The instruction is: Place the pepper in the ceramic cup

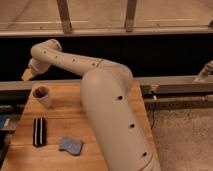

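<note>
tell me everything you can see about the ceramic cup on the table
The ceramic cup is small, pale and handleless, tapering from a wider rim to a narrower base. It stands upright near the back left of the wooden table, with a dark reddish thing showing at the rim; whether that is the pepper cannot be told. Nothing but the table and the thing inside touches it. The gripper hangs above it, slightly to the left and apart from it. A black-and-white striped block lies nearer the front.

My claw (28,74) hangs above and left of the ceramic cup (43,97), which stands upright on the wooden tabletop (65,122). Something dark red shows inside its rim. Nearer me lie a striped block (39,131) and a blue cloth (71,146).
</note>
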